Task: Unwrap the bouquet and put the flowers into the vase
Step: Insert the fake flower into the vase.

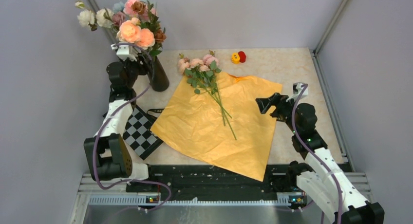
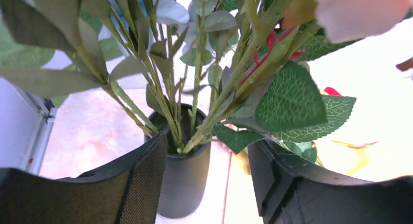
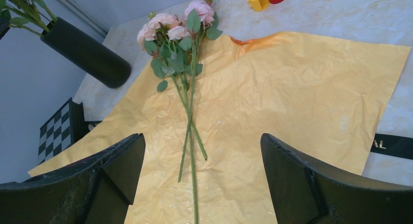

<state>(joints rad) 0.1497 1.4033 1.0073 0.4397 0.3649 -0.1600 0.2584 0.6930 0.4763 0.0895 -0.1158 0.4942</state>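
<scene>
The left arm (image 1: 114,118) stretches forward, the left pincer (image 2: 209,185) held high, fingers parted. The right arm (image 1: 311,136) is bent, the right pincer (image 1: 263,103) aimed leftward, fingers spread wide.

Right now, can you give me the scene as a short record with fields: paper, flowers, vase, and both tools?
paper: unwrapped, spread flat
flowers: lying on the paper, heads toward the far edge
vase: upright at far left, holding a taller bunch
left tool: open, at the vase's top, holding nothing
right tool: open, over the paper's right side, holding nothing
</scene>
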